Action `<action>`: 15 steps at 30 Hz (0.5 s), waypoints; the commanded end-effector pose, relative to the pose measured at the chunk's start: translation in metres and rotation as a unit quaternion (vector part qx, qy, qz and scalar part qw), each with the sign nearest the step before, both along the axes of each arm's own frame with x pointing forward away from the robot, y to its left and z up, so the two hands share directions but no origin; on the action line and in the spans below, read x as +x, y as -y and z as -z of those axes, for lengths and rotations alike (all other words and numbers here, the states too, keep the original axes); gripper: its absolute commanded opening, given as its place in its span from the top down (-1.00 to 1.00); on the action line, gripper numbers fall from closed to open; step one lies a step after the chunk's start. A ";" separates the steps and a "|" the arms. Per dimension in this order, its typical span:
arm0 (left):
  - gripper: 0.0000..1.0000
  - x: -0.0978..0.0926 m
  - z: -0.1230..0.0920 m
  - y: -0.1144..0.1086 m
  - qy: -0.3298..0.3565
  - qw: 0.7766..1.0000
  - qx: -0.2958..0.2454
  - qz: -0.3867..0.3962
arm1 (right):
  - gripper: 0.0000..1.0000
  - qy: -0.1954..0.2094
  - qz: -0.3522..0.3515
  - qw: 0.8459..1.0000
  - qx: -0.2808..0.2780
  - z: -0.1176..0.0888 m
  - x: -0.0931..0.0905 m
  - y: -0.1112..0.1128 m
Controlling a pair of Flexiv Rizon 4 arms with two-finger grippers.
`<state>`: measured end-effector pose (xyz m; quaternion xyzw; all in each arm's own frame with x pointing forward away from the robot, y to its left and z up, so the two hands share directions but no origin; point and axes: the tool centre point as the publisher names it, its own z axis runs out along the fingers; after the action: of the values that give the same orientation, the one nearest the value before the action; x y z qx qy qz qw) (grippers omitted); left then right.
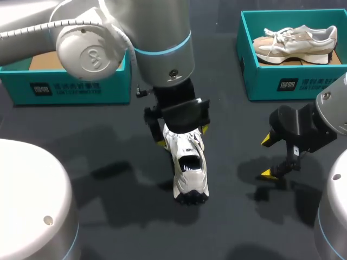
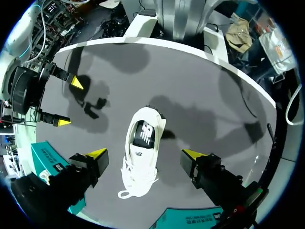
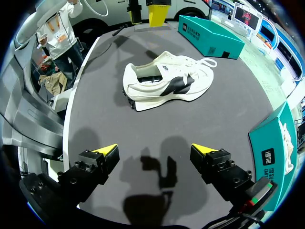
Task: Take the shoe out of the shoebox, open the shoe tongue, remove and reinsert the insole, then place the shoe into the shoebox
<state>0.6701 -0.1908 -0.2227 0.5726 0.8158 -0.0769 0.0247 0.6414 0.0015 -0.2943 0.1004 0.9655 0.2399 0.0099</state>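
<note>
Two shoes: a white shoe point(image 1: 190, 168) stands on its sole near the table's point(image 1: 97, 141) middle, toe toward the far edge; a second shoe point(image 1: 295, 42) lies in the right shoebox point(image 1: 293, 84).
Handling: likely light, with a soft upper and a stiffer sole; the laces could snag.
Hold: the sides at midfoot or the heel collar look firmest.
One tongue: soft, best pinched at its top edge.
One insole point(image 2: 143, 135): dark, probably thin and floppy.
Two shoeboxes: the right one and a left shoebox point(image 1: 65, 86), at the far corners.
Left gripper point(image 2: 145, 153): spread wide, straddling the white shoe without touching it.
Right gripper point(image 3: 155, 149): wide, holding nothing, apart toward the right edge.
</note>
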 end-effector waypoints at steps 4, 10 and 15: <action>-1.00 -0.018 0.001 -0.007 0.053 0.939 0.036 -0.339 | -1.00 0.001 0.001 1.000 -0.001 0.000 -0.002 0.000; -1.00 -0.018 0.001 -0.007 0.053 0.939 0.036 -0.339 | -1.00 0.001 0.001 1.000 -0.001 0.000 -0.002 0.000; -1.00 -0.021 0.004 -0.006 0.043 0.936 0.041 -0.346 | -1.00 0.001 0.001 1.000 -0.001 0.000 -0.002 0.000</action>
<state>0.6559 -0.1818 -0.2247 0.3522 0.9338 -0.0378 0.0507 0.6414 0.0015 -0.2943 0.1004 0.9655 0.2399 0.0099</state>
